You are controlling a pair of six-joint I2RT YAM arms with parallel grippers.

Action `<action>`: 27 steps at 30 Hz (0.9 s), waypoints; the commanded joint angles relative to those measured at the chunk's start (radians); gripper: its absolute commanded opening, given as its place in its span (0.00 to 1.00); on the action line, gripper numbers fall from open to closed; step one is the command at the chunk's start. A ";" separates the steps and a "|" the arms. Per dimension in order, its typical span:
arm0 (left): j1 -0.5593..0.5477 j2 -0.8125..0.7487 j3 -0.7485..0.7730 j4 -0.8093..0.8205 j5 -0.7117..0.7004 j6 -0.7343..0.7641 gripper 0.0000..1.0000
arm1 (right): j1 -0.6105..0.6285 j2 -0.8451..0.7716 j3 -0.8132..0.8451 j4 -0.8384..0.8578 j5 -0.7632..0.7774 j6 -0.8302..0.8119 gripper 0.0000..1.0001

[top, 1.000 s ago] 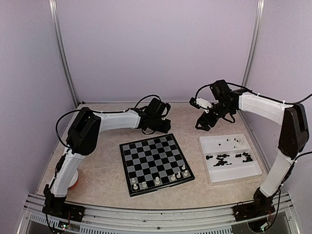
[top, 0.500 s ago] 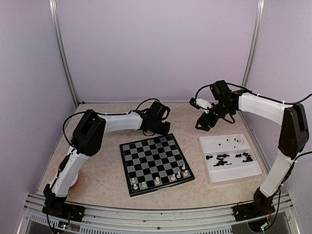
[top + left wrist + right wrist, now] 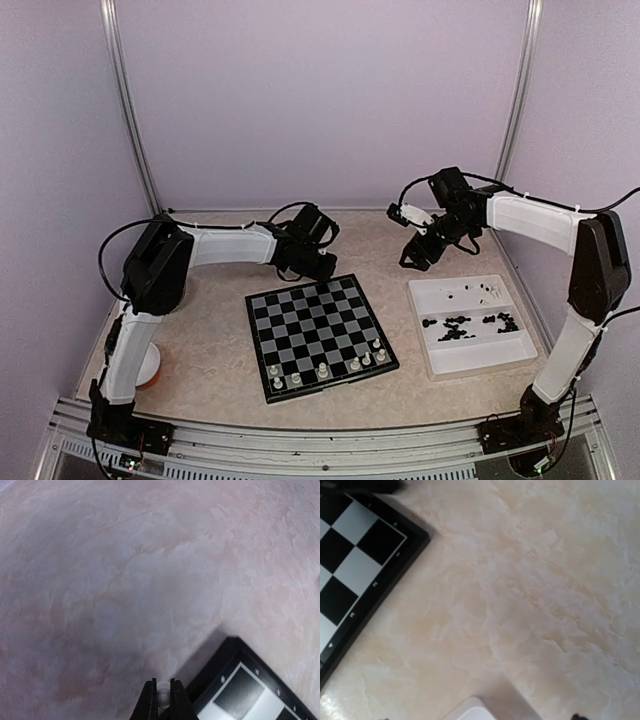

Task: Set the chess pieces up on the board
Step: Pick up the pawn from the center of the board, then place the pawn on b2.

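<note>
The board lies mid-table, with several cream-white chess pieces along its near edge. Just beyond the board's far edge, my left gripper hangs over bare table. The left wrist view shows this gripper shut on a small cream-white piece, the board's corner to its right. My right gripper hovers open and empty between the board and the white tray. Both of its fingertips show at the frame's bottom edge. Black chess pieces lie loose in the tray.
The tray's corner and the board's edge show in the right wrist view over marbled table. An orange object peeks out behind the left arm's base. Walls and metal posts close in the back and sides.
My left gripper's fingers have closed on the white piece, and the left arm's elbow has swung left. The right gripper has shifted very slightly and stayed open.
</note>
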 commanded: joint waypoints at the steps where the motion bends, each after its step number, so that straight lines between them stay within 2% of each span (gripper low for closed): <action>1: -0.016 -0.293 -0.199 -0.021 0.012 0.062 0.00 | 0.002 0.005 0.006 0.010 -0.018 -0.001 0.78; 10: -0.089 -0.713 -0.664 -0.058 0.100 0.126 0.00 | 0.002 0.019 0.008 0.003 -0.050 -0.010 0.78; 14: -0.093 -0.821 -0.799 -0.062 0.125 0.098 0.00 | 0.002 0.037 0.031 -0.013 -0.068 -0.008 0.77; 19: -0.122 -0.873 -0.876 -0.045 0.177 0.094 0.00 | 0.003 0.055 0.046 -0.024 -0.088 -0.007 0.77; 27: -0.156 -0.815 -0.884 -0.078 0.215 0.120 0.00 | 0.005 0.048 0.046 -0.019 -0.079 -0.007 0.78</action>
